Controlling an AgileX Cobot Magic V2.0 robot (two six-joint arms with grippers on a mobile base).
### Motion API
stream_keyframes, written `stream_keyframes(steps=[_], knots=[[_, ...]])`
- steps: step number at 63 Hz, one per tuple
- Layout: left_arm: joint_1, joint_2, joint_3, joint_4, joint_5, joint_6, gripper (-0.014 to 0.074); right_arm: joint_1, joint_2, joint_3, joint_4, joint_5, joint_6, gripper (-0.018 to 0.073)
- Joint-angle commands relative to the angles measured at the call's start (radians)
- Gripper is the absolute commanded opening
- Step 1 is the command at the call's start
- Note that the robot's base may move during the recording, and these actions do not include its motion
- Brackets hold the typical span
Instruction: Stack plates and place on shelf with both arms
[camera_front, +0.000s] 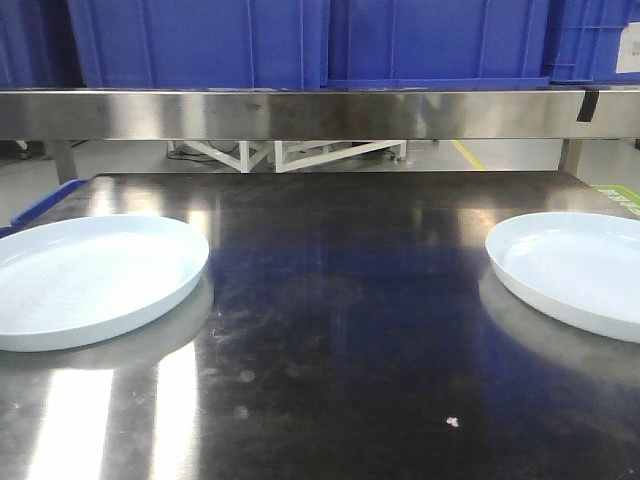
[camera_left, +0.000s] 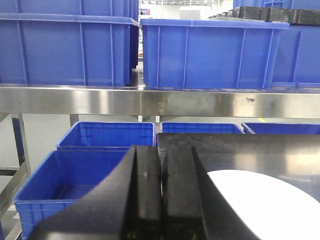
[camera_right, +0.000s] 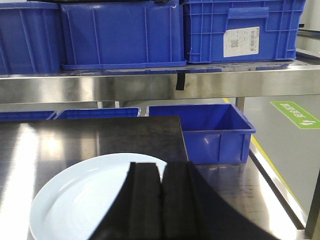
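Black left hand (camera_left: 161, 160) and right hand (camera_right: 161, 175) pressed closed, holding nothing.

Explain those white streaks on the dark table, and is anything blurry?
Front-facing view: light glares in white patches on the dark scuffed steel tabletop near the left pale blue-white round plate; the big blue plastic crates reflect bluish mid-table. Left wrist view: the black left end effector looms close, slightly soft. Right wrist view: the right end effector likewise.

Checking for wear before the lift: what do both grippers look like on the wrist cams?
The left gripper and right gripper look alike: two matte black fingers each, wide at the base, tapering to squared tips. No cables show.
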Motion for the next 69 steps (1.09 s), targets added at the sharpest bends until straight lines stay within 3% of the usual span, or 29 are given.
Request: stream_keyframes(steps=[1,37,54,61,69], knots=[[0.0,-0.016,0.023,-0.007,-0.084,-0.001,0.0084,-0.006,-0.021,-0.016,-0.01,-0.086,-0.003,0.005],[0.0,-0.016,0.023,-0.01,-0.084,-0.001,0.0084,-0.006,-0.021,-0.016,-0.01,-0.086,-0.003,0.005],[0.0,-0.014,-0.042,-0.026,-0.179,-0.013,0.0084,-0.006,-0.021,-0.016,-0.01,-0.086,-0.003,0.005],[0.0,0.023,-0.188,-0.026,-0.066,-0.013,0.0084,-0.006,-0.021,-0.016,-0.01,-0.086,-0.003,0.005],[0.0,0.148,-0.415,-0.026,0.206,-0.013,0.0084,-0.006,-0.021,-0.016,-0.01,-0.086,-0.003,0.005]])
